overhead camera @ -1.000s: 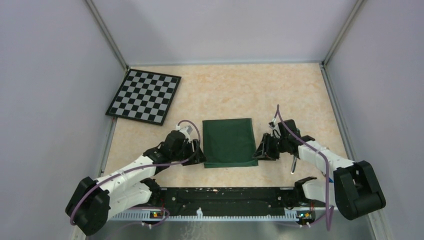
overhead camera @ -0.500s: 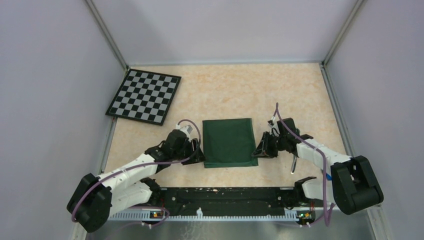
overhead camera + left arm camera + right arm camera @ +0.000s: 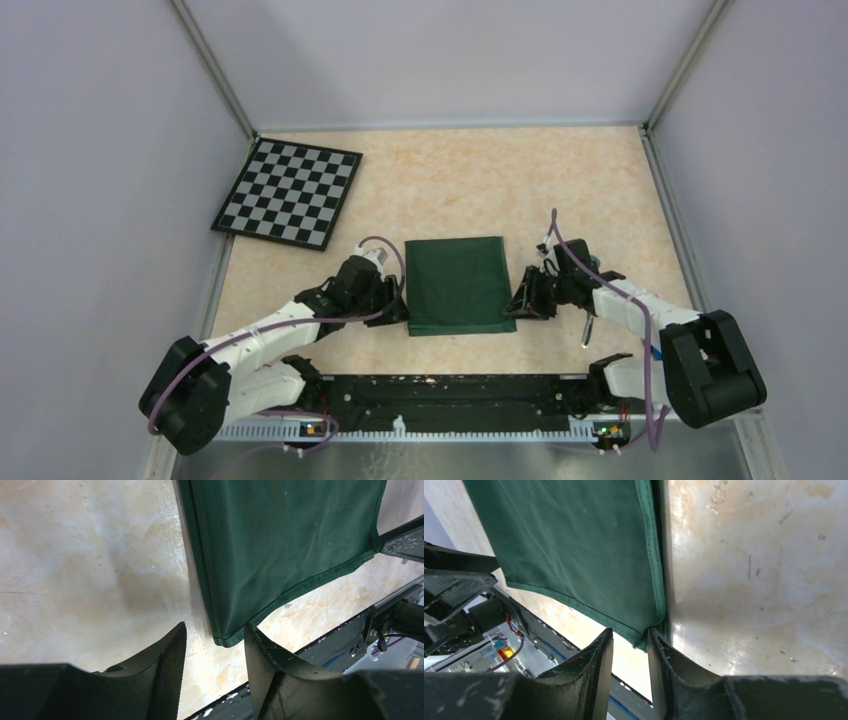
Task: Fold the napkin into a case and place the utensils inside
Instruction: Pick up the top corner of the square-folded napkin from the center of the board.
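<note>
The dark green napkin (image 3: 458, 285) lies flat on the table, folded in layers into a wide rectangle; no narrow case is in view. My left gripper (image 3: 401, 310) is low at its near left corner. In the left wrist view that gripper (image 3: 215, 626) is open, with the corner of the napkin (image 3: 280, 535) lying between its fingertips, ungripped. My right gripper (image 3: 515, 305) sits at the near right corner. In the right wrist view that gripper (image 3: 630, 630) is open, and the corner of the napkin (image 3: 574, 540) rests against one finger (image 3: 659, 652). One slim silver utensil (image 3: 588, 328) lies beside my right forearm.
A black-and-white checkered board (image 3: 290, 192) lies at the far left. The black base rail (image 3: 450, 392) runs along the near edge, just behind both grippers. Grey walls close in the table on the left, right and far sides.
Both grippers have crept slightly inward to the napkin's near corners. The left jaws have narrowed a little. The napkin has not moved.
</note>
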You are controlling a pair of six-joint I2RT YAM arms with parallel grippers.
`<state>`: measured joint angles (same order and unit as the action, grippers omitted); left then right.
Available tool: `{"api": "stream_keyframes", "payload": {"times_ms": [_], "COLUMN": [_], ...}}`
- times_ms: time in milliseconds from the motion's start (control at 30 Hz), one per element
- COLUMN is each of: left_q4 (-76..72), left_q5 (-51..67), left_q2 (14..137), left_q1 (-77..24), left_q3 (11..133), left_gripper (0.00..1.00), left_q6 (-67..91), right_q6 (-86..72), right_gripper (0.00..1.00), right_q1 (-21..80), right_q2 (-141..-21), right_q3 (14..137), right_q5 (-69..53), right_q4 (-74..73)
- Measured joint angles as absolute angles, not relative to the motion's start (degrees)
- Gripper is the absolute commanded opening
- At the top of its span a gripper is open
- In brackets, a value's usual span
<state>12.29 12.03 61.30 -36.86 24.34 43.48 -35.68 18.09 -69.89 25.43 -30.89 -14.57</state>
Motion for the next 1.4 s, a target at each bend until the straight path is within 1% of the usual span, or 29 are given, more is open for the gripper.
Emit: {"api": "stream_keyframes", "payload": {"times_ms": [133, 300, 400, 433, 500, 533, 800, 967, 1133, 1300, 1400], "left_q4": [12.6, 12.9, 13.0, 13.0, 13.2, 13.2, 13.2, 12.4, 10.9, 9.5, 9.0], "left_q5": [11.4, 11.0, 11.0, 11.0, 10.9, 10.8, 10.6, 10.9, 11.5, 13.0, 13.5], "left_q2": [61.3, 61.3, 61.3, 61.3, 61.3, 61.3, 64.2, 65.6, 65.9, 65.8, 65.7], "left_q1": [-36.9, -36.9, -36.9, -36.9, -36.9, -36.9, -36.9, -36.9, -36.9, -36.9, -36.9], "left_q3": [24.3, 24.3, 24.3, 24.3, 24.3, 24.3, 25.2, 25.2, 24.6, 23.1, 22.8], "left_gripper": [0.51, 0.51, 0.49, 0.49, 0.47, 0.47, 0.42, 0.37, 0.35, 0.35, 0.35], "left_q6": [43.3, 43.3, 43.2, 43.2, 43.1, 43.1, 43.1, 43.0, 43.2, 43.5, 43.6], "right_q6": [-36.1, -36.2, -36.3, -36.3, -36.4, -36.5, -35.2, -33.6, -33.2, -34.6, -36.3], "right_gripper": [0.33, 0.26, 0.18, 0.14, 0.02, 0.00, 0.00, 0.00, 0.00, 0.00, 0.00], "right_q1": [18.1, 18.1, 18.1, 18.1, 18.1, 18.1, 18.3, 18.8, 21.3, 26.6, 29.4], "right_q2": [-69.9, -69.6, -69.4, -69.4, -69.4, -69.4, -69.5, -71.4, -73.9, -80.7, -87.4], "right_q3": [24.3, 23.6, 23.6, 23.6, 23.6, 23.6, 24.2, 27.6, 31.0, 38.0, 43.8], "right_q5": [-30.8, -30.7, -30.7, -30.7, -30.7, -30.7, -31.1, -31.6, -32.1, -32.6, -33.3], "right_q4": [-14.5, -14.7, -14.6, -14.5, -14.5, -14.5, -14.8, -15.0, -14.6, -12.1, -8.3]}}
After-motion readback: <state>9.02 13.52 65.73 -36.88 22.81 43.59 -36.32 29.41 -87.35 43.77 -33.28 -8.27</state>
